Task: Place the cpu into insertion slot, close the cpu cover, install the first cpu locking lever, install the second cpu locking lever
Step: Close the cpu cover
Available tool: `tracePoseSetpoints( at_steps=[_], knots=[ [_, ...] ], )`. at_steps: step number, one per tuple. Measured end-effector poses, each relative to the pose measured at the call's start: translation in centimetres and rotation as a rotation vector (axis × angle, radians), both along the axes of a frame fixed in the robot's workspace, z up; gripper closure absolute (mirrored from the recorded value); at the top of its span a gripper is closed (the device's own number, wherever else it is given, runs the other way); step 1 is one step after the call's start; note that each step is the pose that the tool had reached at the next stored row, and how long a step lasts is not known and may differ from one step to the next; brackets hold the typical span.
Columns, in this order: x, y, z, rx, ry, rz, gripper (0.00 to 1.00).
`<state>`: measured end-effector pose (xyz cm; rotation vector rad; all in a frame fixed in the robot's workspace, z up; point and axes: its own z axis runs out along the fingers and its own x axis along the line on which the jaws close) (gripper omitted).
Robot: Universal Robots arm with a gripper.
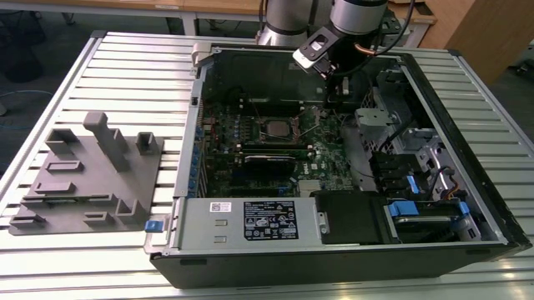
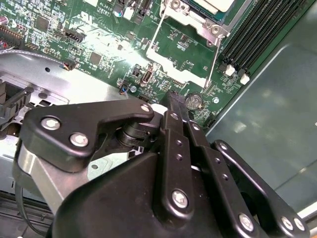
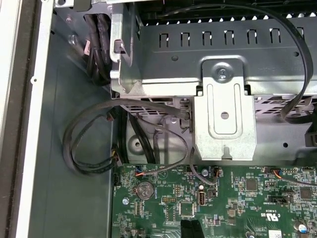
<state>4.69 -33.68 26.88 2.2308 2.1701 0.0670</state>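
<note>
Slatted table (image 1: 125, 62), open computer case (image 1: 334, 265), arm (image 1: 357, 15) angled down inside, jaws together

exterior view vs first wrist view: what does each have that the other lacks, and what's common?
Exterior view: the whole open computer case, the insertion slot mid-board with a pale square at its centre, a grey fixture tray beside the case at the exterior view's left, and the labelled power supply.
First wrist view: a close look at a round coin cell, a silvery bracket and looped black cables.
Shared: the green motherboard.
</note>
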Motion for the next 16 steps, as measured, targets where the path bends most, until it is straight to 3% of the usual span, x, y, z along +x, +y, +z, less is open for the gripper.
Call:
tracePoseSetpoints(
  at_steps=[8, 16],
  knots=[
    [0.11, 0.00, -0.13, 0.0002, 0.0020, 0.000, 0.89],
    [0.22, 0.00, -0.84, -0.0035, 0.0048, 0.000, 0.89]
  ],
)
